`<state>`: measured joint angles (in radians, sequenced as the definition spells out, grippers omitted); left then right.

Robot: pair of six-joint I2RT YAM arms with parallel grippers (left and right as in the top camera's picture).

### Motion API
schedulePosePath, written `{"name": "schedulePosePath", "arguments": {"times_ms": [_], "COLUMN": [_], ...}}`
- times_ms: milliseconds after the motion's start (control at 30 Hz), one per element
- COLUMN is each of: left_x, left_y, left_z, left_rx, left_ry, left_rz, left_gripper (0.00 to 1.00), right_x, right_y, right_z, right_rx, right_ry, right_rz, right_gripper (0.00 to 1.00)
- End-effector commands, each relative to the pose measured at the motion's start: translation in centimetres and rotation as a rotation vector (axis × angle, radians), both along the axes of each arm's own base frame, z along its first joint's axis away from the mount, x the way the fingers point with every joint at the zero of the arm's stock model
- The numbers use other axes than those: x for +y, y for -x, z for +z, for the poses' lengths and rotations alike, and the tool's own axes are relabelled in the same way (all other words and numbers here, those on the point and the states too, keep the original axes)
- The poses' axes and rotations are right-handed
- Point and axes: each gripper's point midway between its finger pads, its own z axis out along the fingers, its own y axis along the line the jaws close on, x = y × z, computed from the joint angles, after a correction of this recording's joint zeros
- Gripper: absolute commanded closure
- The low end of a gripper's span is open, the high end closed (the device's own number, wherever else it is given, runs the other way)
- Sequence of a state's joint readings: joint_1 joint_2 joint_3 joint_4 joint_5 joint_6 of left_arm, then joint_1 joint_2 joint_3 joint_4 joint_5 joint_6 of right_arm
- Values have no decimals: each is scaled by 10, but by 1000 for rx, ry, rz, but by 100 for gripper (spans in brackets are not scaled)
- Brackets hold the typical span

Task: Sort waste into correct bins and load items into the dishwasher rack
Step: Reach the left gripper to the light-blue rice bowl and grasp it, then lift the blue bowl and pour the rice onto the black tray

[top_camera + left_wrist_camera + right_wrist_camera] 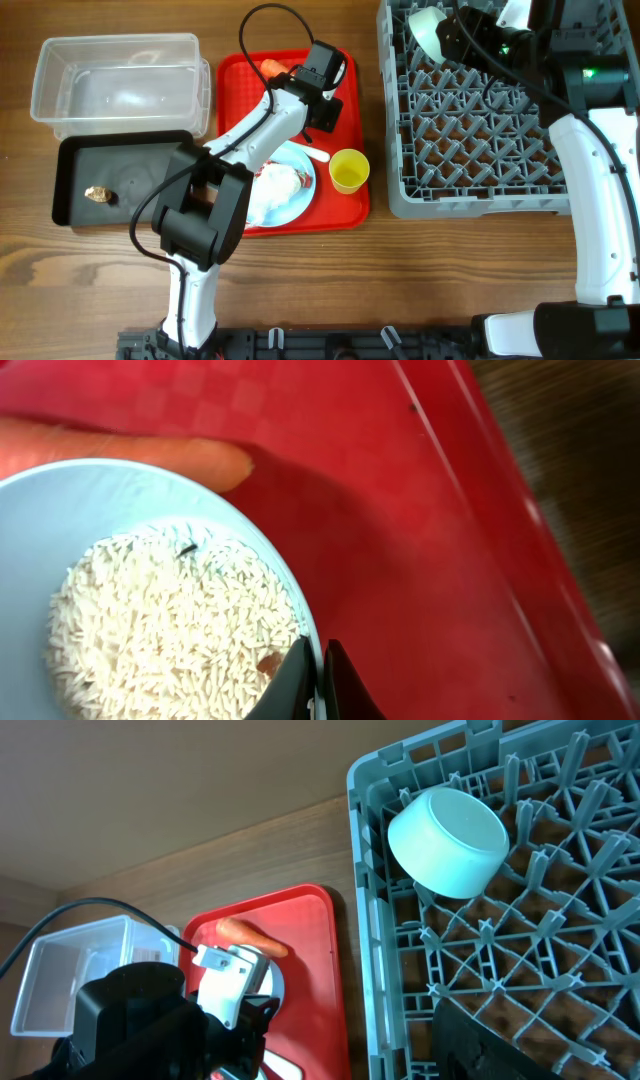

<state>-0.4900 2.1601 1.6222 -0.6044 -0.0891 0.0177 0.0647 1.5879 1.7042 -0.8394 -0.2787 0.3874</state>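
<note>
The left gripper [320,675] has its fingers [290,685] pinched fully together on the near rim of the rice bowl [90,510], one inside and one outside. That is a thin hold on a loaded dish. The rice [170,630] is heaped in the bottom, so the bowl will probably want to swing down around the pinch. A slow, straight lift with the wrist level should keep the grains in. The carrot [130,455] lies touching or just beside the far rim, I cannot tell which, so rise clear before moving sideways over the red tray [400,510]. The black tray [140,160] already holds a brown scrap [99,193], so it looks like the likelier place for food than the clear tub [120,85]. Bring the bowl low over the middle of the bin before tipping, and roll the wrist gradually so the rice falls inside the walls. The emptied bowl then belongs in the rack [480,205]. There the right gripper [458,38] stands wide open and holds nothing, near the other bowl [447,840], which lies tilted among the pegs.
</note>
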Motion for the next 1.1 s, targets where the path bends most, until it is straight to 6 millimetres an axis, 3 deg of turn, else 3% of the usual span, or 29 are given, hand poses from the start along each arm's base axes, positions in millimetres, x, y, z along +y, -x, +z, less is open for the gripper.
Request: {"name": "schedulePosePath", "arguments": {"times_ms": [0,167,367,567,700,800,933,1067], "left_x": [17,29,37,52,72,85,117,146], "left_y": [-4,-9,-4,19,46,69,97,111], "left_z": [-6,9,63,130,160,165,153,143], "left_rx": [-22,-70,-133,-176,-133,-24,149,258], "left_ry": [-81,-137,-109,-19,58,141,153,172], "left_rz": [39,74,118,232,332,399,487,547], "left_gripper": [96,96,96,96,96,96,96,96], "right_x": [-2,-2,-2,-2,-2,-2,-2,-2], "right_y": [-1,0,1,3,4,4,6,7], "right_z": [-4,-6,-7,-9,-9,-10,-12,-13], "right_rx": [5,16,22,30,34,40,50,57], "right_ry": [28,30,31,32,32,32,33,34], "right_rz": [1,2,2,2,3,3,4,4], "right_gripper": [25,25,25,25,25,25,25,25]}}
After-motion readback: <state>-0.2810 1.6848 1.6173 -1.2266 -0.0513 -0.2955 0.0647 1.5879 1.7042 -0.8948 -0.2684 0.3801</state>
